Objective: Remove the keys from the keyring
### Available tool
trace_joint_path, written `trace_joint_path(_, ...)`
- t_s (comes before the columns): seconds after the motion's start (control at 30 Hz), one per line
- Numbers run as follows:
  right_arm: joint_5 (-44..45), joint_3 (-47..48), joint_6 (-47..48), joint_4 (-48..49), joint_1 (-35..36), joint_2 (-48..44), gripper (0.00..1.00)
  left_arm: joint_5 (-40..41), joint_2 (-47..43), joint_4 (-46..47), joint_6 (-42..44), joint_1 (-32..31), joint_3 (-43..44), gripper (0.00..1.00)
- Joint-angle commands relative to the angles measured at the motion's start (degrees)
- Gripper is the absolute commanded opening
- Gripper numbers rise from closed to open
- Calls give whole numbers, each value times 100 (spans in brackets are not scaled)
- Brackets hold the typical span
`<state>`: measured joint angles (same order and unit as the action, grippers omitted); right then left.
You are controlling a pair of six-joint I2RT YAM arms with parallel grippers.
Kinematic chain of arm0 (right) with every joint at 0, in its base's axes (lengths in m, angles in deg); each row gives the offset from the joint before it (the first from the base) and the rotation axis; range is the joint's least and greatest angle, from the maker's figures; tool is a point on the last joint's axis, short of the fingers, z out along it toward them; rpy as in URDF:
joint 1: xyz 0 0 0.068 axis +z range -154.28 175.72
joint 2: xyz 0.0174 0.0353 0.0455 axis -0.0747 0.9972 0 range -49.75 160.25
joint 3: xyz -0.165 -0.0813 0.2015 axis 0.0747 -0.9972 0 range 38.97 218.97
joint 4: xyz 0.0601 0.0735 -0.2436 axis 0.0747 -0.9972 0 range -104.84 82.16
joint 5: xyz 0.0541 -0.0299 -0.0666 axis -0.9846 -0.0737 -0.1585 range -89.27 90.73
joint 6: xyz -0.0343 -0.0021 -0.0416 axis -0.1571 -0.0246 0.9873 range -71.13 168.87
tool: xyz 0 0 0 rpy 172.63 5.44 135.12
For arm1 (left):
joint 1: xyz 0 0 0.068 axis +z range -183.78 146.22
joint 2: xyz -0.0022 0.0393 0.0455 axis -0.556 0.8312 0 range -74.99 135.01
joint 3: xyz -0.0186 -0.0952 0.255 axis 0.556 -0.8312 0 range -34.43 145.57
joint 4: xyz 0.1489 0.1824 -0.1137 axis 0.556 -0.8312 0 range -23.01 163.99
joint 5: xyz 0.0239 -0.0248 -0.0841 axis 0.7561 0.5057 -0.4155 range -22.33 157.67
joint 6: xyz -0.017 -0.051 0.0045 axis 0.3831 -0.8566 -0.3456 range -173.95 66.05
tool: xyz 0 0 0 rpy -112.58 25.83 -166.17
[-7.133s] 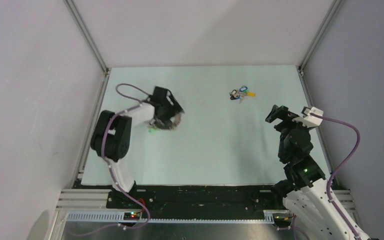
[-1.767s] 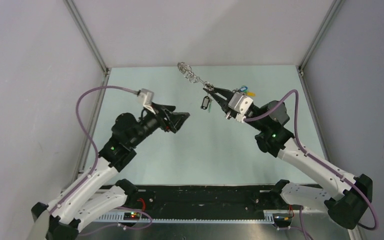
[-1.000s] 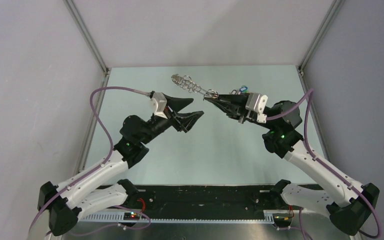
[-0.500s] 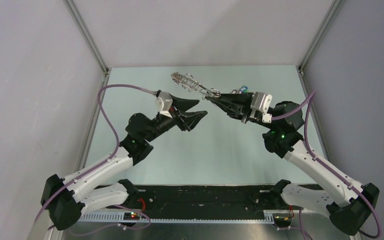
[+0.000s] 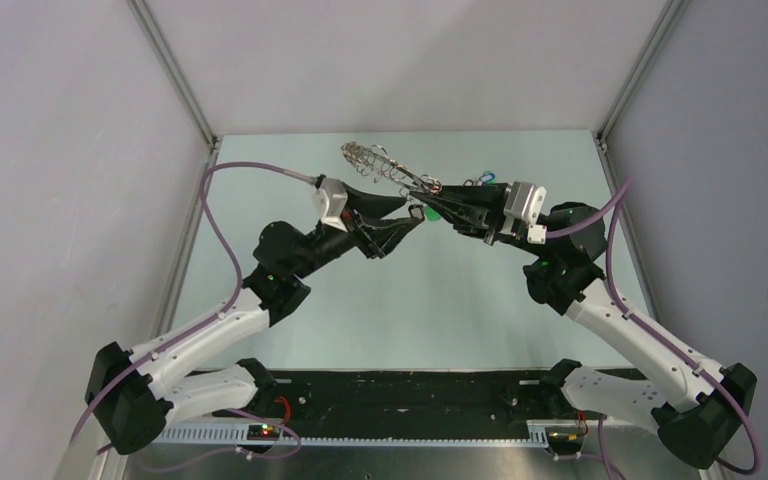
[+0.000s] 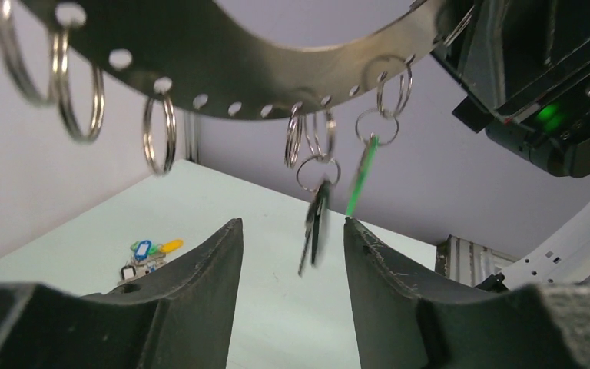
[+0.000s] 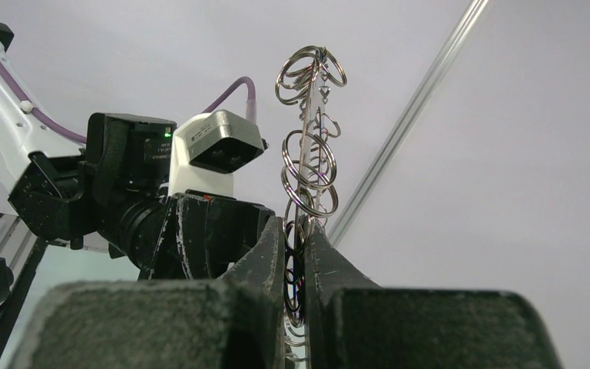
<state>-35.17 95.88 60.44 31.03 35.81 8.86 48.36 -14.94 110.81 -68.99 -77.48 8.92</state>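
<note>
The right gripper (image 7: 296,231) is clamped on the keyring (image 7: 307,154), holding it in the air above the far middle of the table (image 5: 380,300); the dark key (image 6: 316,223) and green key (image 6: 361,177) hang from its small loops, so neither is off yet; the left gripper (image 6: 292,231) has its jaws apart, the dark key between them, apparently untouched, the green key just beside; gripping and freeing both remains, I judge.

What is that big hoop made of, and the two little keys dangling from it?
The keyring looks like flat brushed steel: grey, dull sheen, punched holes. Its small rings look like shiny wire. The green key seems plastic-headed, from its bright even colour. The dark key is too blurred to tell.
</note>
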Motion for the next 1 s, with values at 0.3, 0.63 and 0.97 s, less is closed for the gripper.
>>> trace_joint_path(0.3, 11, 304, -164, 528, -14, -24, 0, -214, 289, 352, -131, -49, 505, 34)
trace_joint_path(0.63, 48, 304, -189, 580, -14, -41, 0, -230, 333, 373, -181, -46, 510, 24)
trace_joint_path(0.97, 257, 300, -221, 492, -10, -72, 0, -270, 308, 423, -221, -59, 513, 0)
